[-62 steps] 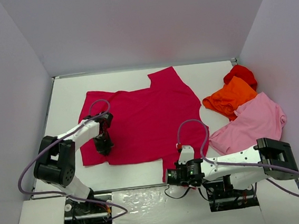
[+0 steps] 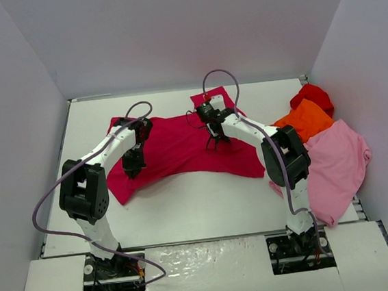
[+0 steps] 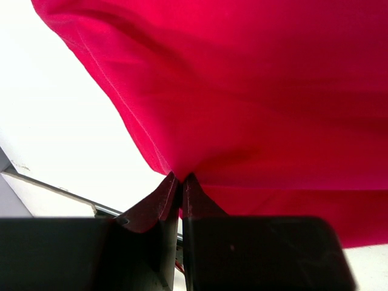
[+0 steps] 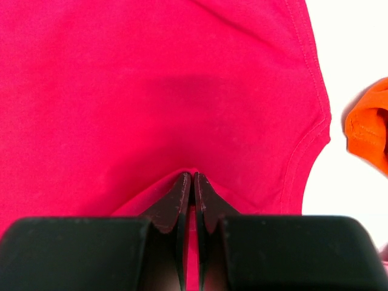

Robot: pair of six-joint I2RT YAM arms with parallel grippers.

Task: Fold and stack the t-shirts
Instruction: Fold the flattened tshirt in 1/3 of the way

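The crimson-magenta t-shirt (image 2: 177, 150) lies spread across the middle of the table. My left gripper (image 2: 133, 166) is shut on its left part, and the left wrist view shows cloth (image 3: 273, 91) pinched at the fingertips (image 3: 171, 188) and pulled taut. My right gripper (image 2: 216, 142) is shut on the shirt's middle-right part, and the right wrist view shows a cloth ridge (image 4: 151, 91) caught between the closed tips (image 4: 183, 189). The orange shirt (image 2: 303, 118), red shirt (image 2: 311, 95) and larger light pink shirt (image 2: 333, 163) lie bunched at the right.
White walls enclose the table on the left, back and right. The orange shirt (image 4: 370, 130) shows just right of the crimson shirt's sleeve hem in the right wrist view. My right arm's elbow (image 2: 284, 156) stands over the pink shirt's left edge.
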